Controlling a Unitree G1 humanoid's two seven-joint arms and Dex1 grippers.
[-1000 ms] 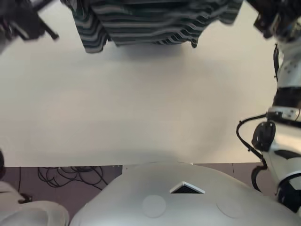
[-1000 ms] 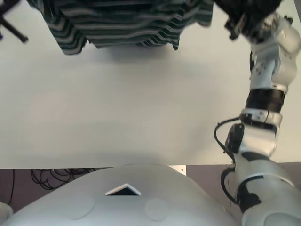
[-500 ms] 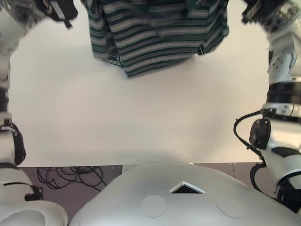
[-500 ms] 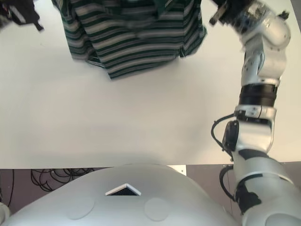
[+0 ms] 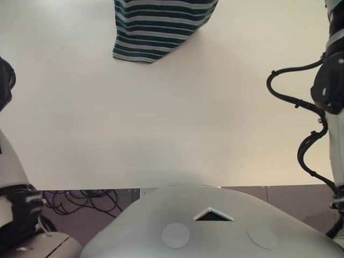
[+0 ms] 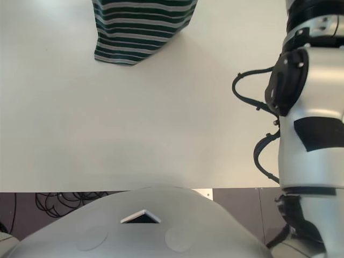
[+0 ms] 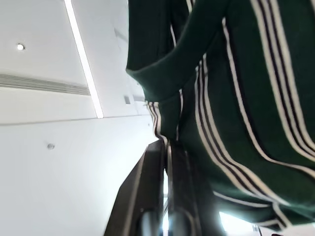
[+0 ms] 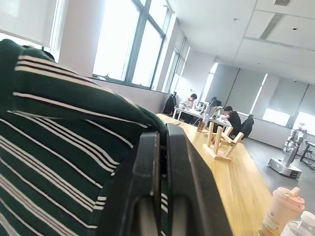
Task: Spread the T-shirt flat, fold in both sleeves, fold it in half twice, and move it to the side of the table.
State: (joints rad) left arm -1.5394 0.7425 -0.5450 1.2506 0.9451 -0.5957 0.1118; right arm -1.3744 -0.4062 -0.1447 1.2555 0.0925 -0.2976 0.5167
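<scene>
1. T-shirt (image 5: 161, 27), green with pale stripes, hangs at the top centre of the left eye view; just its lower end shows, a narrow striped tail over the far part of the white tabletop (image 5: 161, 123); I cannot tell whether the hem touches the surface or hangs just above it.
2. Left jaws, seen in the left wrist view, are closed narrow with a fold of the striped cloth pinched between them; right jaws, seen in the right wrist view, are likewise pressed together on an edge of the same cloth; both hold the garment aloft.
3. Step in hand, as I judge it: the first one, spreading the shirt flat; it is lifted to hang out and is not yet laid down; no sleeve is folded.
4. Next move calls for keeping the two held points well apart so the cloth stays taut; then lowering so the hem lands first and the body follows without bunching; only then letting go.
5. Against a second ago: the shirt then stretched broad across the top of the frame, with dark arm ends at both upper corners; half a second ago it showed wider and lower; now it is a narrow hanging strip, both arms have gone up, and the right arm fills the right edge.
</scene>
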